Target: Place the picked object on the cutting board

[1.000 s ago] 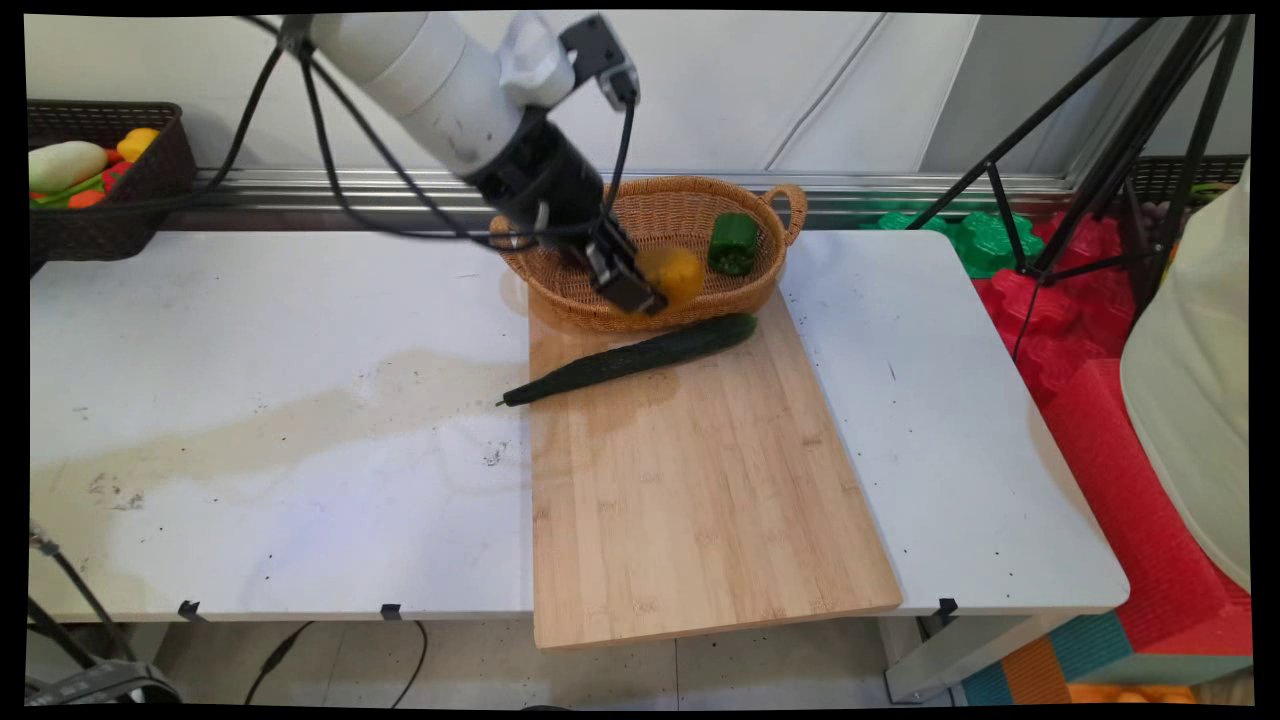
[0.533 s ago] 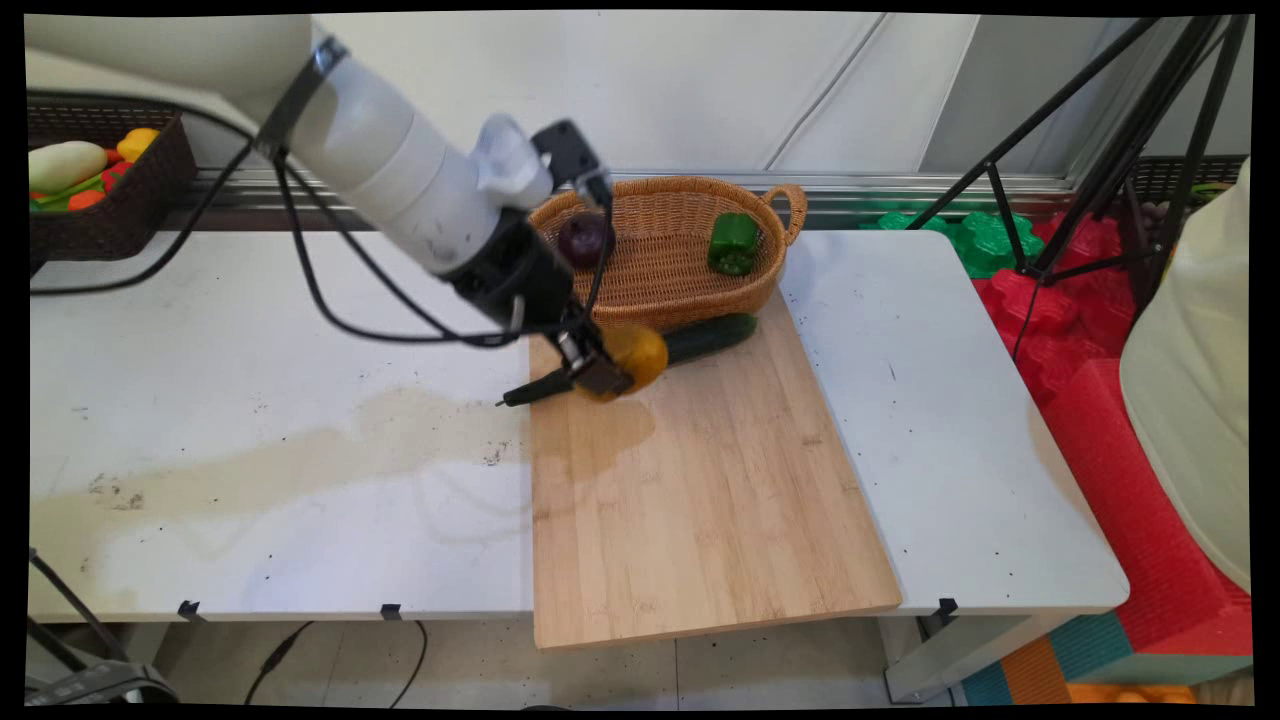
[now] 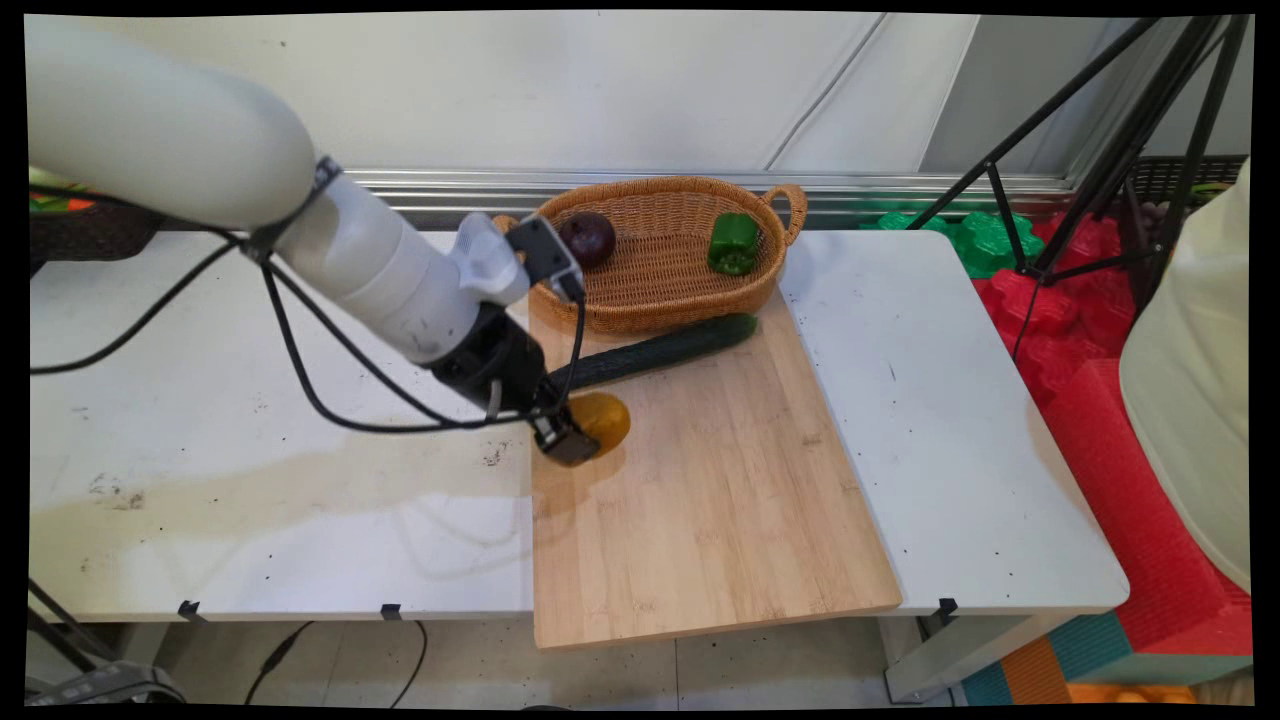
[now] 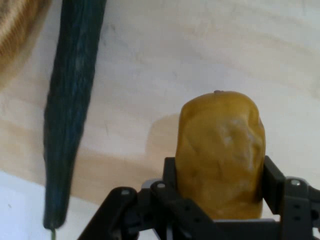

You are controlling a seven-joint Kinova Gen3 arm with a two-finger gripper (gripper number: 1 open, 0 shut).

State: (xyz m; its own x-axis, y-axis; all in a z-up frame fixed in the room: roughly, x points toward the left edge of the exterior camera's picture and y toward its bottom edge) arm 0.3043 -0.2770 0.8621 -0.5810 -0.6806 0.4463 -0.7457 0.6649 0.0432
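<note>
My gripper is shut on a yellow-brown potato, holding it just above the left part of the wooden cutting board. In the hand view the potato fills the space between the black fingers, with the board beneath it. A long dark green cucumber lies aslant across the board's far end, just behind the gripper; the hand view has the cucumber at its left. Behind it stands a wicker basket holding a dark purple onion and a green bell pepper.
A dark basket with vegetables sits at the table's far left, partly behind the arm. Black tripod legs stand at the right over red and green foam mats. The arm's brownish shadow crosses the white table.
The gripper carried the potato out of the wicker basket, over the cucumber, and down toward the near left of the board. The onion in the basket came into sight.
</note>
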